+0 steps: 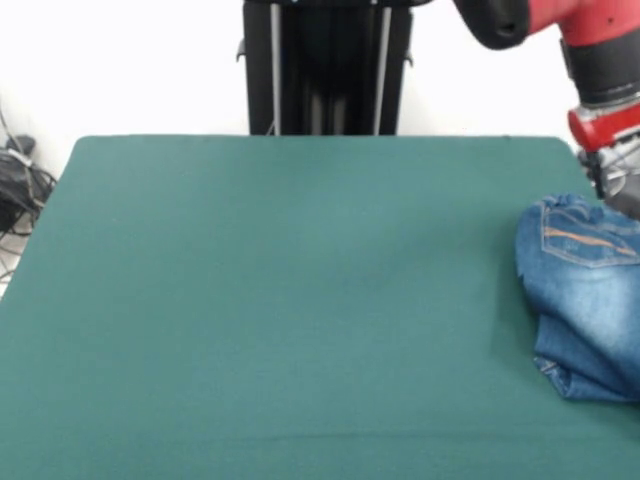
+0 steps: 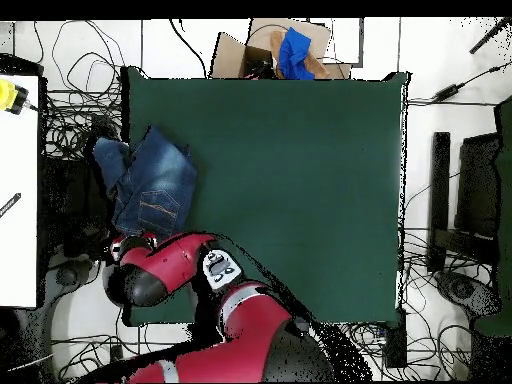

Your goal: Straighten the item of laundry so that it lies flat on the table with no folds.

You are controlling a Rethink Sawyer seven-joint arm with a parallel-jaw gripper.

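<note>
The item of laundry (image 1: 585,300), a small pair of blue jeans with orange stitching on a pocket, lies bunched and folded over itself at the right edge of the front view. In the overhead view the jeans (image 2: 150,185) sit at the left side of the green table (image 2: 300,200), with one part reaching past the table's left edge. My gripper (image 1: 622,185) hangs just behind the waistband end of the jeans, partly cut off by the picture's edge. From above, the gripper (image 2: 125,243) sits right at the jeans' lower end, under the red arm. Whether it touches the cloth is unclear.
A cardboard box (image 2: 250,55) holding a blue cloth (image 2: 293,52) stands beyond the table's top edge in the overhead view. Cables (image 2: 70,110) lie on the floor to the left, beside a white surface (image 2: 18,200). Black equipment (image 2: 470,200) stands to the right.
</note>
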